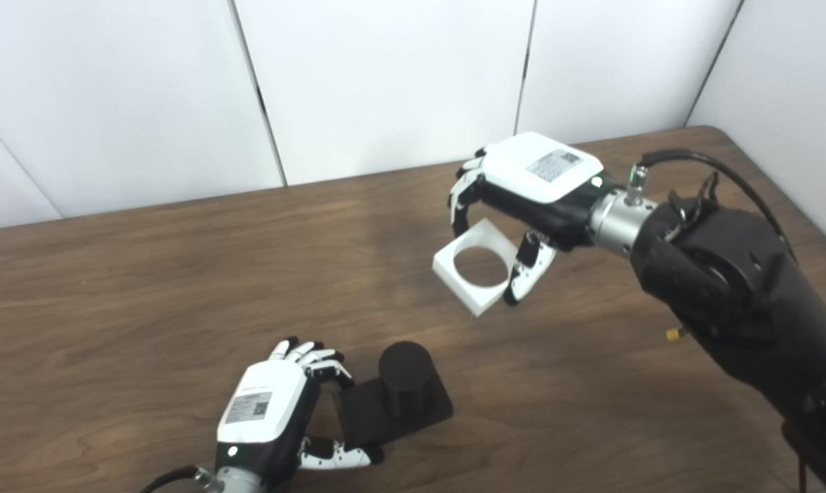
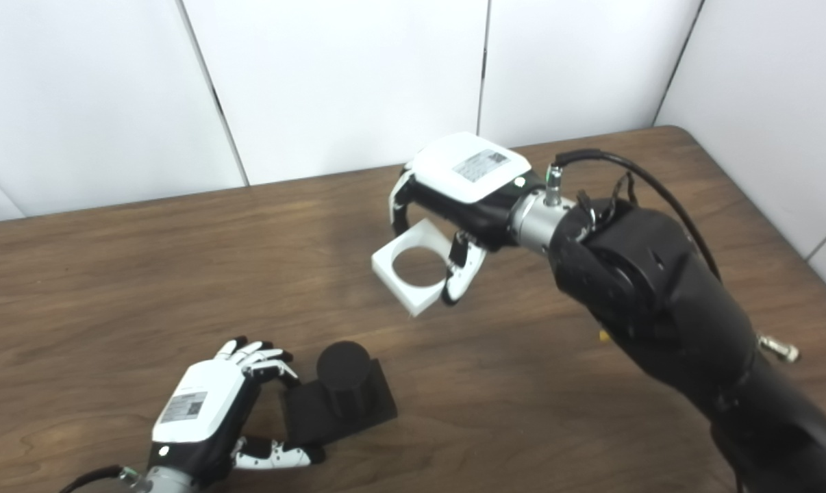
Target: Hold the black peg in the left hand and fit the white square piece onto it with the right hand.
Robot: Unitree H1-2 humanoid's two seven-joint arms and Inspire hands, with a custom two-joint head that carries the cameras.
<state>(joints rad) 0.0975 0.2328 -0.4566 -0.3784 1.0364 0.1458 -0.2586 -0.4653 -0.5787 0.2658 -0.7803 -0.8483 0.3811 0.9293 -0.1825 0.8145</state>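
1. One peg (image 1: 405,387): matte black, a stubby round post standing on a flat square base, sitting on the brown woodgrain table (image 1: 146,287) near its front edge.
2. One piece (image 1: 473,266): smooth white square frame with a round hole, tilted, up off the table.
3. Left hand (image 1: 276,411) has fingers and thumb part open at the base's edge.
4. Right hand (image 1: 522,198) grips the piece across two opposite sides.
5. Both hands carry a sticker, too blurry to read.

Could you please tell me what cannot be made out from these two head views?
- Left hand: its palm and any grip on the black peg base, hidden by the hand's back.
- Right hand: fingertip contact with the white square piece, hidden under the hand.
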